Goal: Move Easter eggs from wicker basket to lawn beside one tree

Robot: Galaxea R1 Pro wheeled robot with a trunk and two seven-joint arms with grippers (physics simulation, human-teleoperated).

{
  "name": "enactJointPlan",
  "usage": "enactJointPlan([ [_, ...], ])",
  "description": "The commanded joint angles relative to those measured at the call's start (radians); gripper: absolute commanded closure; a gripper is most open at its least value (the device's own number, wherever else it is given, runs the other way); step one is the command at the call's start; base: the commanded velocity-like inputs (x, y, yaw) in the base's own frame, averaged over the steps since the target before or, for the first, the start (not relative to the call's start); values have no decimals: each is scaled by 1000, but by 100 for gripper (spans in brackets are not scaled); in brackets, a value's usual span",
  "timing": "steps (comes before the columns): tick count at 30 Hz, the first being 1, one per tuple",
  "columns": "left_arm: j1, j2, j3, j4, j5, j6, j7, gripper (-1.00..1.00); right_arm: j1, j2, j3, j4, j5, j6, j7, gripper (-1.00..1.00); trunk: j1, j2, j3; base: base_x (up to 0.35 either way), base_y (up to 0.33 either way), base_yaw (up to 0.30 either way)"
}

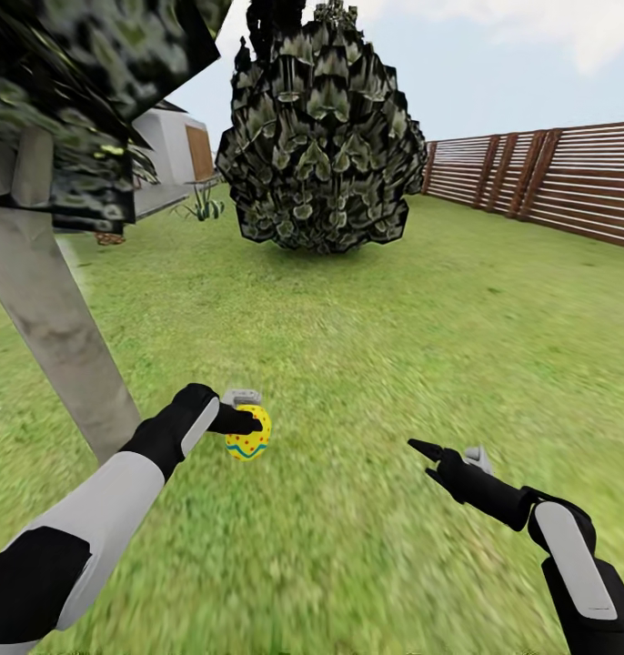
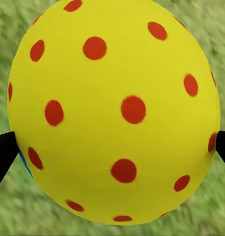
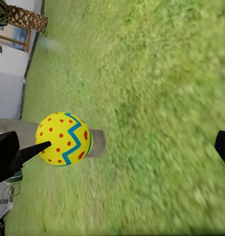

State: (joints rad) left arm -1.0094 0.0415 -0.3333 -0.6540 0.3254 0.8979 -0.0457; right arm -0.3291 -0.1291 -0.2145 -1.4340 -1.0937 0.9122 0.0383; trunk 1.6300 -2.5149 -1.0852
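My left gripper (image 1: 250,426) is shut on a yellow Easter egg (image 1: 248,435) with red dots and a blue zigzag, held well above the lawn (image 1: 367,346). In the left wrist view the egg (image 2: 112,110) sits between both black fingertips (image 2: 3,157). The tree (image 1: 53,318) with the pale grey trunk rises close by at the left of the egg, and the right wrist view shows the egg (image 3: 64,138) in front of that trunk (image 3: 96,143). My right gripper (image 1: 430,459) hovers open over the grass, holding nothing. The wicker basket is out of view.
A second tree with a dense dark crown (image 1: 321,136) stands ahead in the middle of the lawn. A brown slatted fence (image 1: 548,177) runs along the right. A white house (image 1: 171,146) and a scaly palm trunk (image 3: 26,18) lie at the far left.
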Motion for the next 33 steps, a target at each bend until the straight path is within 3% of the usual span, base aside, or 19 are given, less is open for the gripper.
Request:
enactJointPlan([
  [1, -1, 1, -4, -1, -3, 2, -5, 100, -1, 0, -1, 0, 3, 5, 4, -100, 0, -1, -5, 0, 0, 0],
  [7, -1, 1, -4, -1, -5, -14, -5, 100, -1, -1, 1, 11, 2, 5, 2, -100, 3, -2, -28, 0, 0, 0],
  [18, 0, 1, -4, -3, 3, -16, -5, 100, -1, 0, -2, 14, 3, 5, 2, -100, 3, -2, -28, 0, 0, 0],
  [23, -1, 1, -3, -3, 3, -17, -5, 100, -1, -1, -3, 14, 2, 5, 4, -100, 5, -3, -47, 0, 0, 0],
  [29, -1, 2, -3, -6, 2, -17, -5, 100, 1, -1, -5, 0, -9, 6, 24, -100, 8, -5, -71, 0, 0, 0],
  [33, -1, 3, -3, -9, 2, -17, -5, 100, 1, -3, -6, -3, -9, 7, 93, -100, 10, -6, -86, 0, 0, 0],
])
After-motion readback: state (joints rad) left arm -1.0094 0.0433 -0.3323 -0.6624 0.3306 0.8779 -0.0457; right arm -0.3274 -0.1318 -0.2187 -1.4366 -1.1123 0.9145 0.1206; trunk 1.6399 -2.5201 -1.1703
